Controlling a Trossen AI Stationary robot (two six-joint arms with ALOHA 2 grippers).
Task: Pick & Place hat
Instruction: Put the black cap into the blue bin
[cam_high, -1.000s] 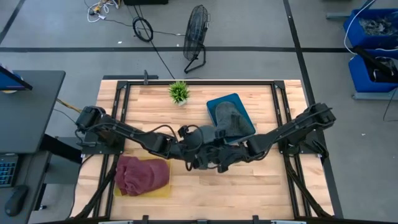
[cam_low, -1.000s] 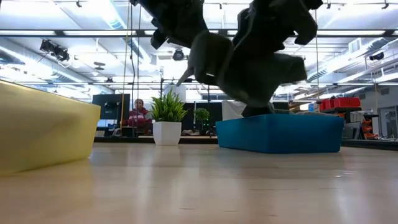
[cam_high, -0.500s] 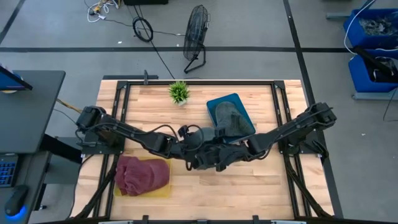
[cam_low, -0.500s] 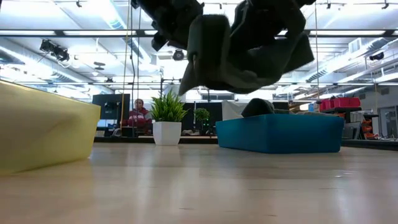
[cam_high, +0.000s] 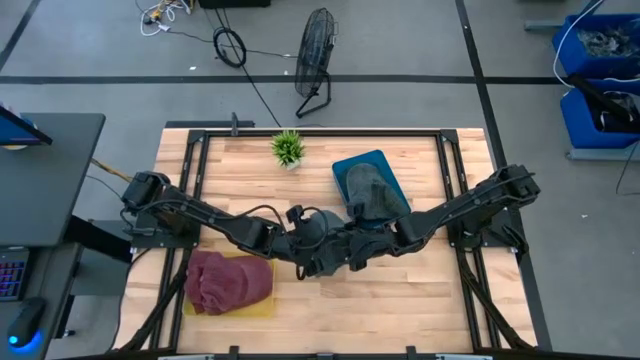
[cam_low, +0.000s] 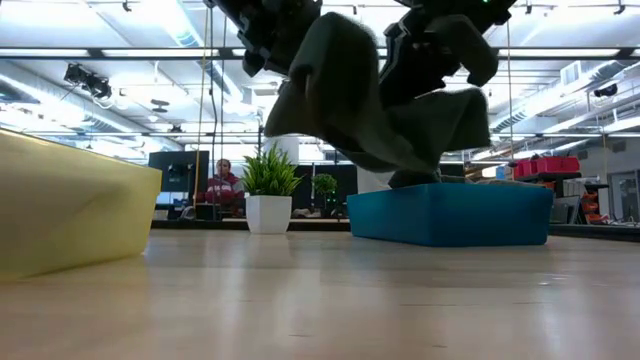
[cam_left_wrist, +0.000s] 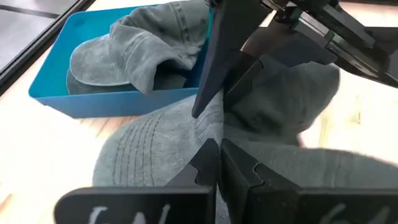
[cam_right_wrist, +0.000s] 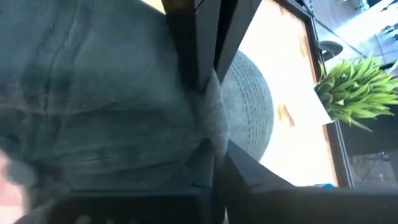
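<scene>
A grey cap (cam_low: 350, 100) hangs in the air over the table's middle, between my two grippers. My left gripper (cam_left_wrist: 219, 144) and my right gripper (cam_right_wrist: 214, 148) meet tip to tip there (cam_high: 335, 250), both shut on its cloth. The cap's stitched brim (cam_left_wrist: 137, 149) shows in the left wrist view. Behind them a blue bin (cam_high: 345, 170) holds another grey cap (cam_left_wrist: 124, 56). A yellow bin (cam_low: 70, 200) at the near left holds maroon cloth (cam_high: 228, 283). My left gripper pinches a fold of the cap's cloth (cam_left_wrist: 211, 127) between its two fingers, beside the brim. It comes from the table's left. The cap hangs below, clear of the table. My right gripper pinches the same bunched fold (cam_right_wrist: 214, 121) from the opposite side, its fingers (cam_left_wrist: 214, 93) facing my left gripper's. The cloth droops slack around both.
A small potted plant (cam_high: 288, 148) stands at the table's far edge, left of the blue bin. Bare wood (cam_high: 400, 290) lies near the front right. A person sits far behind the table (cam_low: 222, 185).
My right gripper has closed on the cap's cloth. The hanging cap was about as low half a second ago; its lower part still droops toward the blue bin, still clear of the table.
</scene>
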